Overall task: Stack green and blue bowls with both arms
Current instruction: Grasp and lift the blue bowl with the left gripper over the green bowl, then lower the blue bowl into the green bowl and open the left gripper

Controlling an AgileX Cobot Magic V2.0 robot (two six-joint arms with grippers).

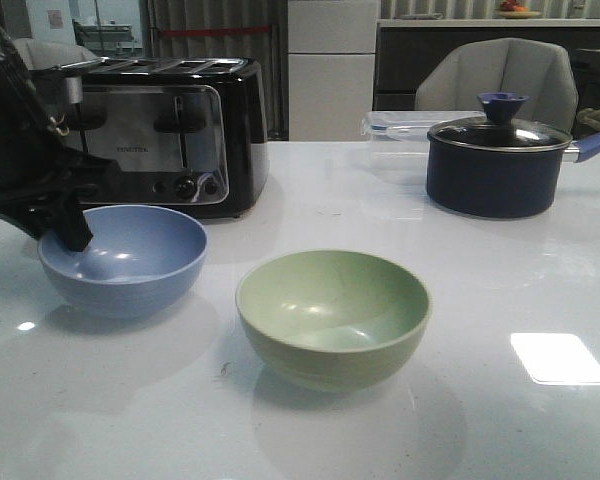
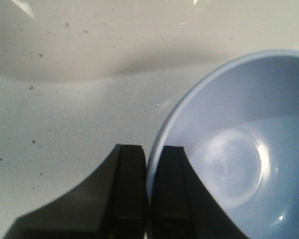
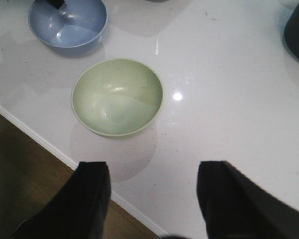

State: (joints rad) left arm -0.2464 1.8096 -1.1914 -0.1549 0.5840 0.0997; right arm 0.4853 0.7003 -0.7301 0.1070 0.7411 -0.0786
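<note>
We observe two round matte bowls standing upright and apart on the glossy white table (image 1: 540,290). The pale periwinkle blue bowl (image 1: 123,258) sits toward the left side of the table, just in front of the black and silver toaster (image 1: 170,135). The pale sage green bowl (image 1: 332,316) sits near the centre, closer to the front edge, to the right of the blue bowl. Neither bowl rests inside the other.

We see the left gripper (image 1: 70,228) of the black left arm at the left rim of the blue bowl. In the left wrist view, its two dark fingers (image 2: 129,189) stand nearly together, with the bowl's rim (image 2: 162,137) running into the narrow slit between them: one finger lies outside the wall, the other inside the bowl. We read this gripper as closed on the rim of the blue bowl (image 2: 249,149). The bowl's base appears to rest on the table in the front view.

The right gripper (image 3: 152,199) does not appear in the front view. In the right wrist view, its two dark fingers (image 3: 92,199) stand wide apart and hold nothing. They hang above the near table edge, with the green bowl (image 3: 117,97) ahead of them and well apart.

At the far right stands a dark navy pot with a glass lid (image 1: 500,160), and a clear plastic container (image 1: 395,135) lies behind it.
</note>
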